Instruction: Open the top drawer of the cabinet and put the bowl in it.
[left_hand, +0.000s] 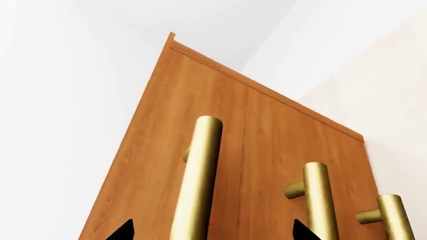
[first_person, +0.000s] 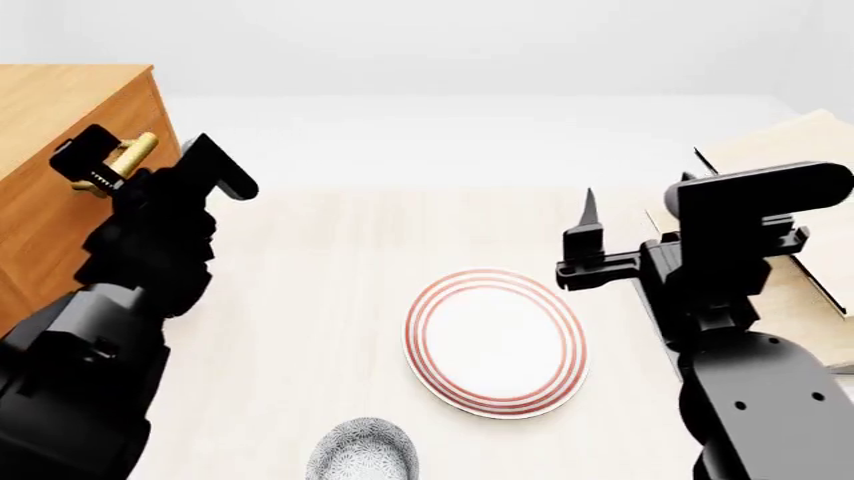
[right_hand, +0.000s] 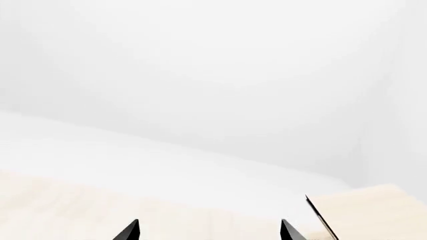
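Observation:
The orange-brown cabinet (first_person: 54, 150) stands at the left edge of the head view, and its front fills the left wrist view. My left gripper (left_hand: 213, 231) is open. Its two black tips straddle the brass bar handle (left_hand: 200, 170) of the top drawer (left_hand: 157, 150) without closing on it, and the drawer front sits flush. The same handle (first_person: 130, 155) shows between the fingers of the left gripper (first_person: 140, 160) in the head view. The grey-blue speckled bowl (first_person: 363, 452) rests on the table near the front edge. My right gripper (first_person: 587, 240) hovers open and empty, to the right of the plate.
A white plate with red rings (first_person: 497, 342) lies mid-table beyond the bowl. A pale wooden slanted rack (first_person: 787, 190) stands at the right, behind my right arm. Handles of the two lower drawers (left_hand: 317, 200) show further along the cabinet front.

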